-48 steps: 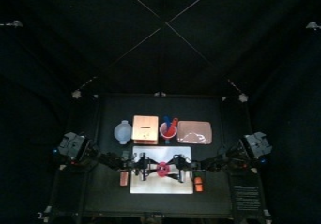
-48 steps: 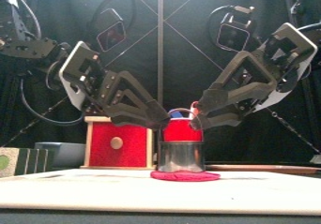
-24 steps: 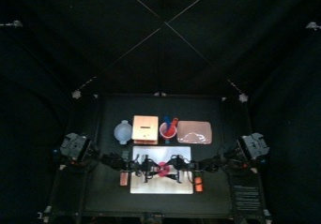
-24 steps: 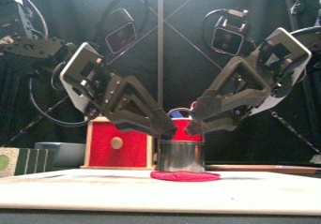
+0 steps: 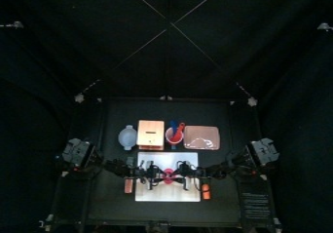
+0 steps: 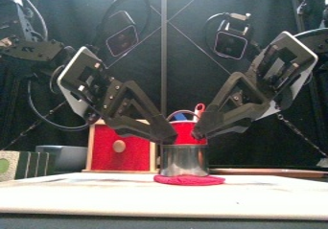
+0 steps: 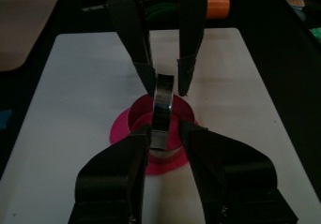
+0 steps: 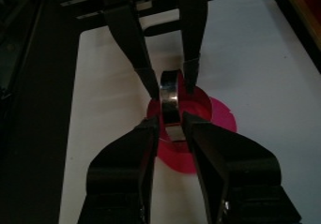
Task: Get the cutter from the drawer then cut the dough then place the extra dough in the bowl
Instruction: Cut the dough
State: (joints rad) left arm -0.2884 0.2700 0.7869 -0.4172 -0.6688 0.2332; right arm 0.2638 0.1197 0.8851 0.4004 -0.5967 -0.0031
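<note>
Gripping the shiny round metal cutter [image 6: 183, 159] with left hand [image 6: 171, 138] and right hand [image 6: 199, 135], atop flat pink dough [image 6: 190, 179].

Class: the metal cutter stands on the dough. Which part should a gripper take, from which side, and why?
Take the cutter by its arched handle, coming down from above at a slant. It stands upright with its lower edge on the dough, so only the thin handle is free. The left gripper and right gripper both pinch it there.

Bare board [image 5: 169, 194] front (box [image 5: 151, 133], cup [image 5: 174, 134] behind)
</note>
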